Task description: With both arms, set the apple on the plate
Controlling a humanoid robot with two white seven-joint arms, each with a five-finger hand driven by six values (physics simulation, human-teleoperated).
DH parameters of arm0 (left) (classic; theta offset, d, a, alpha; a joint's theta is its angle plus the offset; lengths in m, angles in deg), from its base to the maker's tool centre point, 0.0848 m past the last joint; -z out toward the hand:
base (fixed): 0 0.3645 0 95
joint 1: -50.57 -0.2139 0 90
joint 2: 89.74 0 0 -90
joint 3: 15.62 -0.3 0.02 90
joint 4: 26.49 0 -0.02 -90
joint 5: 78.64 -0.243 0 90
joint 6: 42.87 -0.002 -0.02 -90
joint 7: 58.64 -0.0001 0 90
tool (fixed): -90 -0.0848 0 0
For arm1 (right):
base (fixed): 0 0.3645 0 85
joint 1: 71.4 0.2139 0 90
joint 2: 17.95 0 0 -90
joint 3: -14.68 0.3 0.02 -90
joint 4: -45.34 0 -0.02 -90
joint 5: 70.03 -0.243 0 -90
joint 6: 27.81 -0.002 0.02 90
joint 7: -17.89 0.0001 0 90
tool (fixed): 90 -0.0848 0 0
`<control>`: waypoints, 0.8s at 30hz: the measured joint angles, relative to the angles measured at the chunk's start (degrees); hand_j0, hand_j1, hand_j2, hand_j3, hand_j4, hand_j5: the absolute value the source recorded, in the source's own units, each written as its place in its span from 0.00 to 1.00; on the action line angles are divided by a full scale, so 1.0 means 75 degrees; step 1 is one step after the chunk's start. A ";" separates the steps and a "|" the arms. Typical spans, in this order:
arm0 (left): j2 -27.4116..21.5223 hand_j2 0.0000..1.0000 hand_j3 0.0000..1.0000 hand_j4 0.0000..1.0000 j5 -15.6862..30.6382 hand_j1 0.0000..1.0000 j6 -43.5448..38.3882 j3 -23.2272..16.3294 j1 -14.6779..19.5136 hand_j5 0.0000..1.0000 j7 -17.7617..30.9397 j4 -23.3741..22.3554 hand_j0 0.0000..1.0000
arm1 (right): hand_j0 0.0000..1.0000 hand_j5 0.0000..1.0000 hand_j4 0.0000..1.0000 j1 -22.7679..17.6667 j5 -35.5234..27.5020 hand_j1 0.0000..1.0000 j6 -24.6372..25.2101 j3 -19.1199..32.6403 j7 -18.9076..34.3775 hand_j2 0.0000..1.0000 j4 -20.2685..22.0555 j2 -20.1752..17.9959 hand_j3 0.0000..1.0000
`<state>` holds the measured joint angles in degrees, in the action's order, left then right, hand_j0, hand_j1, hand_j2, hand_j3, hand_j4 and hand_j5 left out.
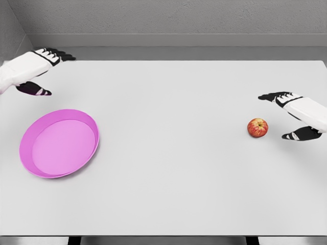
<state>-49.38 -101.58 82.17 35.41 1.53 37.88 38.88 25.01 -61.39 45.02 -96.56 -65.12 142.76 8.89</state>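
Observation:
A red apple (257, 127) sits on the white table at the right. My right hand (282, 115) hovers just right of it, fingers spread open, thumb low and fingers above, not touching the fruit. A pink plate (37, 132) lies at the left side of the table, holding nothing. My left hand (49, 71) is at the far left, beyond the plate, fingers extended and open with nothing in them.
The white table (168, 168) spans the whole view; its far edge meets a grey wall and its near edge runs along the bottom. A wide bare stretch of tabletop separates the apple from the plate.

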 measured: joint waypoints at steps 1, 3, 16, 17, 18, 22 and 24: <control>0.0005 1.00 1.00 1.00 -0.0024 1.00 0.0000 -0.0015 0.0000 1.00 0.0001 0.0010 1.00 | 1.00 1.00 1.00 0.0011 0.0002 1.00 0.0000 0.0004 -0.0001 1.00 0.0001 -0.0001 1.00; 0.0009 1.00 1.00 1.00 -0.0053 1.00 0.0000 -0.0034 0.0000 1.00 0.0002 0.0023 1.00 | 1.00 1.00 1.00 0.0000 0.0001 1.00 0.0000 0.0010 -0.0002 1.00 0.0003 -0.0003 1.00; 0.0019 1.00 1.00 1.00 -0.0093 1.00 0.0000 -0.0051 0.0000 1.00 0.0003 0.0003 1.00 | 1.00 1.00 1.00 0.0562 -0.0019 1.00 0.0105 0.0025 0.0899 1.00 0.0010 0.0027 1.00; 0.0022 1.00 1.00 1.00 -0.0097 1.00 0.0000 -0.0052 0.0000 1.00 0.0005 0.0002 1.00 | 1.00 1.00 1.00 0.0703 -0.0020 1.00 0.0115 0.0022 0.1289 1.00 0.0012 0.0082 1.00; 0.0024 1.00 1.00 1.00 -0.0100 1.00 0.0000 -0.0052 0.0000 1.00 0.0008 0.0002 1.00 | 1.00 1.00 1.00 0.0773 -0.0021 1.00 0.0124 0.0011 0.1634 1.00 0.0013 0.0130 1.00; 0.0035 1.00 1.00 1.00 -0.0105 1.00 0.0000 -0.0053 0.0000 1.00 0.0012 -0.0001 1.00 | 1.00 1.00 1.00 0.0996 -0.0024 1.00 0.0264 -0.0035 0.2275 1.00 -0.0067 0.0246 1.00; 0.0042 1.00 1.00 1.00 -0.0126 1.00 0.0000 -0.0051 0.0012 1.00 0.0013 -0.0012 1.00 | 1.00 1.00 1.00 0.1008 -0.0027 1.00 0.0313 -0.0046 0.2388 1.00 -0.0119 0.0295 1.00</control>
<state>-49.07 -102.53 82.17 35.03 1.61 37.98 38.79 32.57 -61.60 47.37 -96.90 -47.21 141.87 11.11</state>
